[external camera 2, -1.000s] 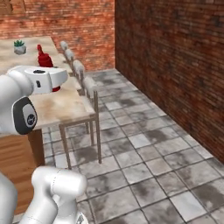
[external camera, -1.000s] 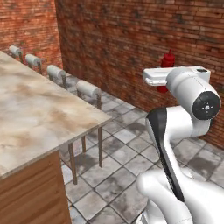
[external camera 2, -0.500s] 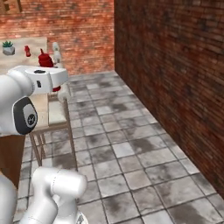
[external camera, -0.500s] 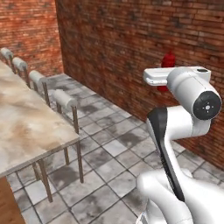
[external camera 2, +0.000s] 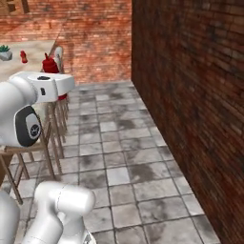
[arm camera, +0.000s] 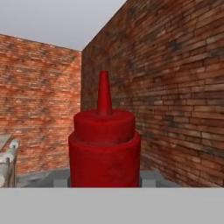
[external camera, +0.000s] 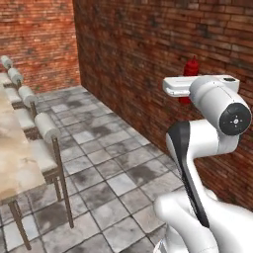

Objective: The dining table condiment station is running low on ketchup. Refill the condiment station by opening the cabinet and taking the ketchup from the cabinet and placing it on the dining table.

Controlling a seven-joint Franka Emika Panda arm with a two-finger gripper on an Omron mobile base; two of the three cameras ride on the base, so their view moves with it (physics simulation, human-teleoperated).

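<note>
Left base view: the ketchup (external camera: 190,69) rides upright behind the wrist, near the brick wall (external camera: 148,59); the table (external camera: 15,153) is far left.

Right base view: the ketchup (external camera 2: 49,64) pokes above the wrist.

Hand view: the gripper (arm camera: 105,183) pinches the ketchup (arm camera: 105,148); a turn could swing it into the wall.

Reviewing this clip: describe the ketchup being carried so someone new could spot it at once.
Start at the white arm by the brick wall. At its raised hand, the gripper holds the ketchup: a plain red bottle with a pointed nozzle, carried off the dining table, unlike the small red bottle standing there.
</note>
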